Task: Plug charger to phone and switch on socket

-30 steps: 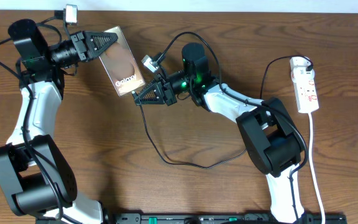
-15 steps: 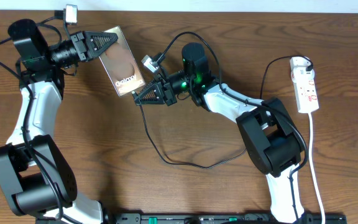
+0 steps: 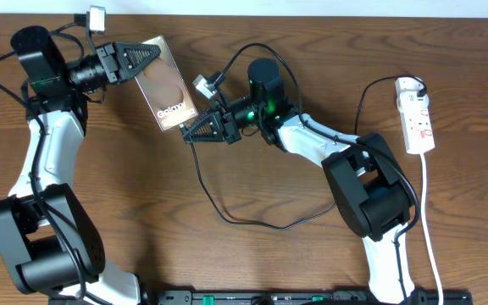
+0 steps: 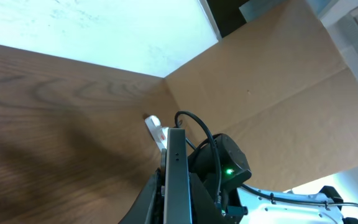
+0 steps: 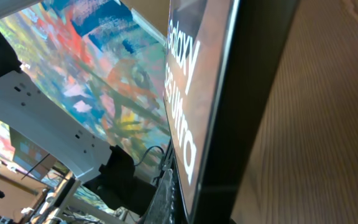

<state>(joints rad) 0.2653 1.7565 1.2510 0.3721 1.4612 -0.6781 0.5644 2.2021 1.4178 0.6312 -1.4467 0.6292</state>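
The brown-bronze phone [image 3: 166,85] with "Galaxy" text is held at its upper left end by my left gripper [image 3: 140,59], which is shut on it. In the left wrist view the phone [image 4: 176,168] shows edge-on between the fingers [image 4: 176,202]. My right gripper [image 3: 191,131] is at the phone's lower end, fingers closed to a point where the thin black charger cable [image 3: 252,224] starts. The plug tip is hidden. The right wrist view shows the phone [image 5: 188,93] very close above the fingers [image 5: 185,205]. The white socket [image 3: 418,114] lies at the far right.
The charger cable loops across the table's middle and rises to the socket's top end [image 3: 409,85]. The socket's white cord [image 3: 430,220] runs down the right edge. The socket also shows far off in the left wrist view [image 4: 156,129]. A brown board wall [image 4: 260,81] stands behind.
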